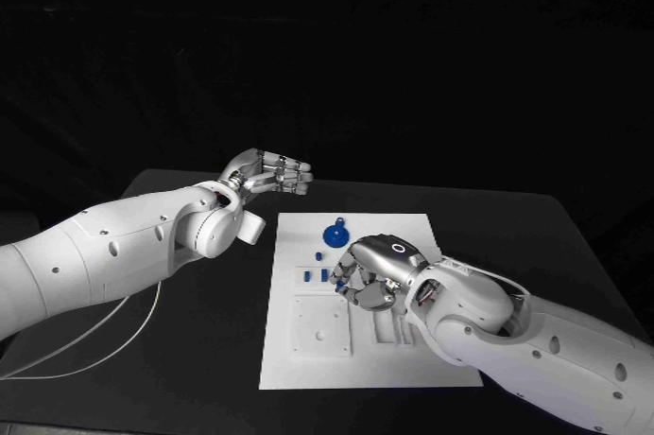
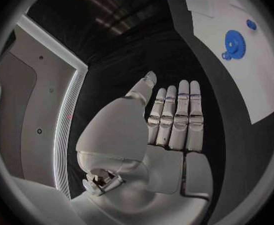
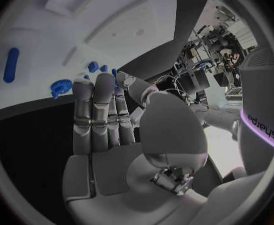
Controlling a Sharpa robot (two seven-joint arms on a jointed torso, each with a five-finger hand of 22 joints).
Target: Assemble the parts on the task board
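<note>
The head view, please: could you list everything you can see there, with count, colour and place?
Table: one, black, under everything.
Task board: one, white plate, middle of the table, with raised white blocks and slots on its near half.
Gear: one, blue, toothed, on the board's far end.
Small parts: a few, blue, on the board beside the right hand; exact count unclear, as that hand covers some.
Cables: two, white, on the table under the left arm.
Left hand: one, silver, fingers extended, holding nothing, over the table beyond the board's far left corner.
Right hand: one, silver, over the board's middle, fingers pointing down, holding a small blue part.
</note>
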